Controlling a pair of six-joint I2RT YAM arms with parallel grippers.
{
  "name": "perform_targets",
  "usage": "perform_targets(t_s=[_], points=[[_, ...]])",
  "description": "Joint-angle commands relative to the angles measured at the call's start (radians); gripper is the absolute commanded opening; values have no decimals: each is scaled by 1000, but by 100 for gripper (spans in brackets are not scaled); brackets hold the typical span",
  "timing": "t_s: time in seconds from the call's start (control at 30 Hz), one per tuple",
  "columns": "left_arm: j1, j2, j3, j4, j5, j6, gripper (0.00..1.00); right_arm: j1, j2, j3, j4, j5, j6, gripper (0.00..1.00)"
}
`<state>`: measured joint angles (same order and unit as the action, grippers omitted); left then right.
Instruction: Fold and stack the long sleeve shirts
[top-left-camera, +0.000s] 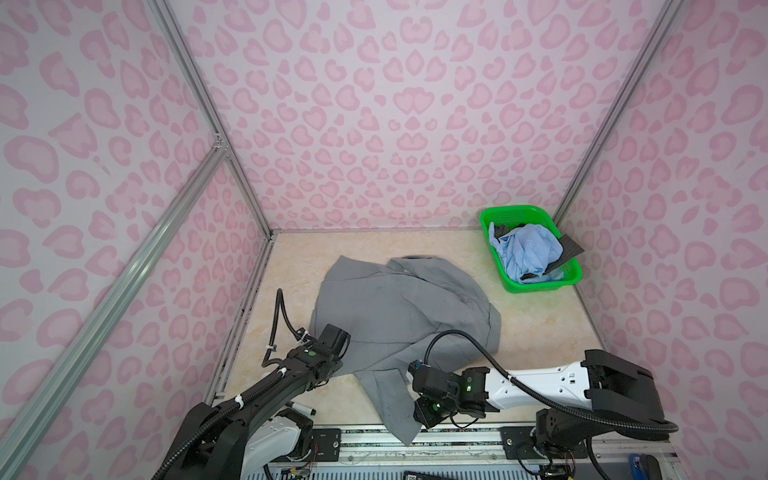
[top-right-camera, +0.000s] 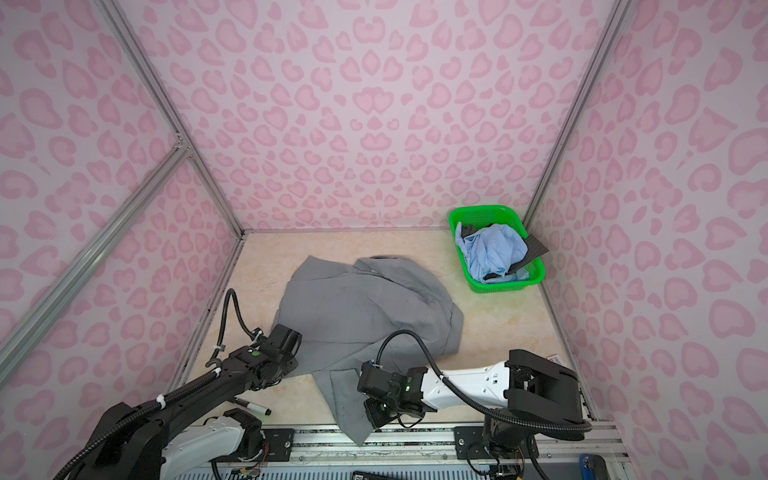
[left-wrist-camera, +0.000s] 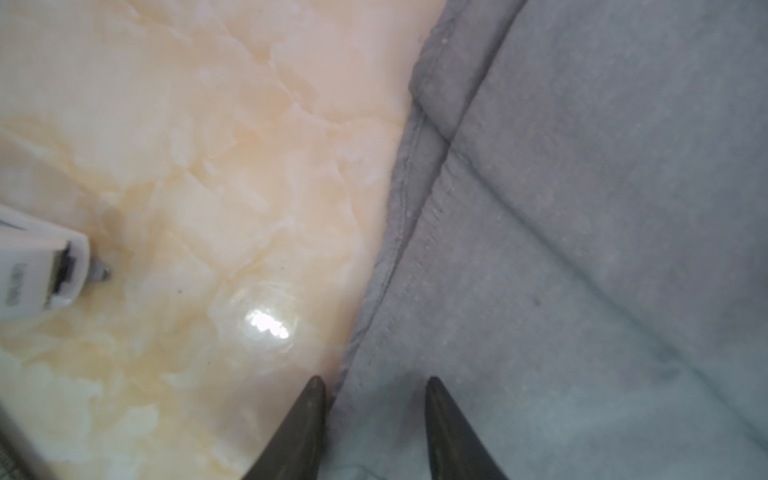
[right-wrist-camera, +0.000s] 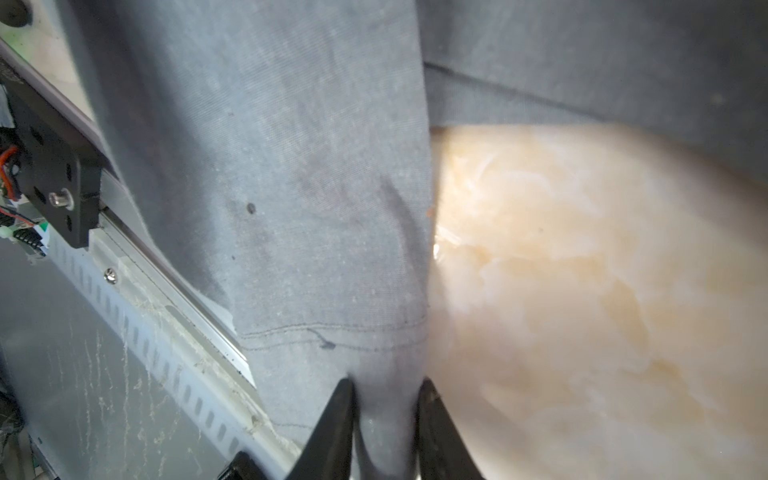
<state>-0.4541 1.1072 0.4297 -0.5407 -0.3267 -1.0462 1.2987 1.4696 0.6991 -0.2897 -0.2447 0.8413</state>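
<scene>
Grey woven long-sleeve shirt (top-left-camera: 399, 307) lies centrally, one sleeve overhanging the near edge of the cream marbled table (top-left-camera: 540, 332). Right gripper (right-wrist-camera: 384, 384) is part open around that cuff. Left gripper (left-wrist-camera: 374, 380) straddles the left hem, jaws apart. Risk: lifting with only the right closed would drag the body askew. Green plastic basket (top-left-camera: 494, 216), far right, holds other garments.

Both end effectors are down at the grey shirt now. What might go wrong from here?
1. The sleeve of the grey shirt hangs over the front rail, where the right end effector has its fingers still apart around it; lifting may snag it there.
2. The left end effector straddles only the hem, one finger over bare table, so closing may slip off.
3. A marker lies near the left arm; it could get swept.
</scene>
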Motion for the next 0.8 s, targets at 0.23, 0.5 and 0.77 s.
perform_targets(t_s=[0.23,0.5,0.77], points=[[-6,78,79,-170,108,64,55,4,-42,-16,4,-21,-1,24],[-8,84,81,-163,131,122,20,18,-25,-9,5,-15,0,39],[-8,99,85,-158,129,124,4,20,2,-3,31,-17,-2,29]])
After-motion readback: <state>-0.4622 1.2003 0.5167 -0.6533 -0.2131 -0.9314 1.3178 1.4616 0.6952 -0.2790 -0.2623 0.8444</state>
